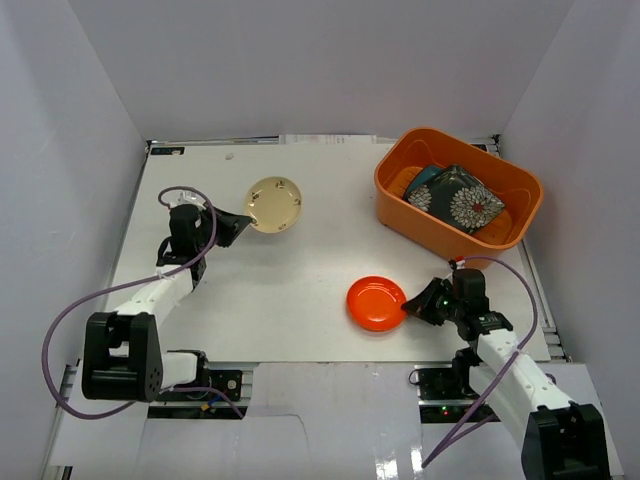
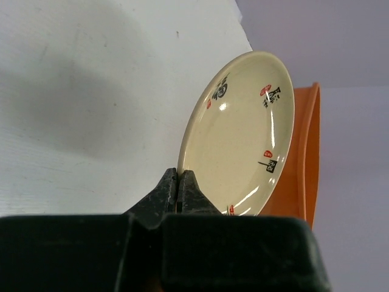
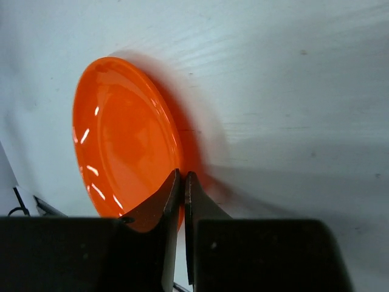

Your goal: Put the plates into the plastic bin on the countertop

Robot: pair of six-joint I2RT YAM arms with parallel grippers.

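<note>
Left jaws were clamped on the rim of the round beige patterned plate (image 2: 243, 134), over the far-left part of the white bench (image 1: 300, 270). Right jaws pinched the edge of the round glossy red plate (image 3: 121, 140), near right. The large orange plastic bin (image 1: 395, 200) sat far right, apart from both. Inside it, a square black plate with white flowers (image 1: 465, 203) lay over a square dark teal plate (image 1: 424, 178).

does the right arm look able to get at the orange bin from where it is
Probably yes: its jaws are shut on the rim of the round red plate, and only bare white countertop lies between them and the large orange plastic bin just beyond.
</note>
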